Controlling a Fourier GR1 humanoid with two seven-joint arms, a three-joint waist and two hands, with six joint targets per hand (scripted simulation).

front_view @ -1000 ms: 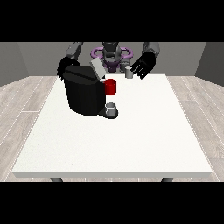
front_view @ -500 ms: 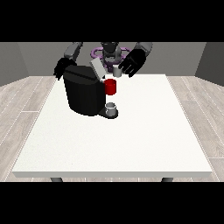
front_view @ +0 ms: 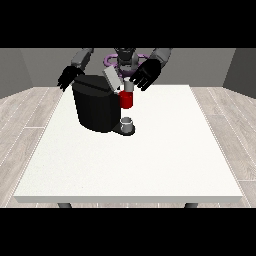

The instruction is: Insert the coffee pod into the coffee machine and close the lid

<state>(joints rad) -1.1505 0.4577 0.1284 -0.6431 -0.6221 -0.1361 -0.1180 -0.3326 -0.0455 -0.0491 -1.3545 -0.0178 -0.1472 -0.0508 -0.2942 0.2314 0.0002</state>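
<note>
The black coffee machine (front_view: pixel 96 107) stands on the table's far left part, its grey lid (front_view: pixel 112 79) tilted up and open. A red pod holder (front_view: pixel 127 100) sticks out of its front, above a small grey cup (front_view: pixel 128 123) on the drip base. The small grey coffee pod (front_view: pixel 129 86) hangs just above the red holder, pinched at the fingertips of the hand at the view's right (front_view: pixel 146 74). The hand at the view's left (front_view: pixel 69 78) hovers by the machine's far left corner with relaxed fingers, holding nothing.
The white table (front_view: pixel 165 150) stretches wide towards the camera and to the right of the machine. The robot's torso (front_view: pixel 125 59) stands behind the far edge.
The hand at the view's right has carried the coffee pod leftwards, from beside the machine to just over the red holder. The other hand stayed near the machine's back corner.
</note>
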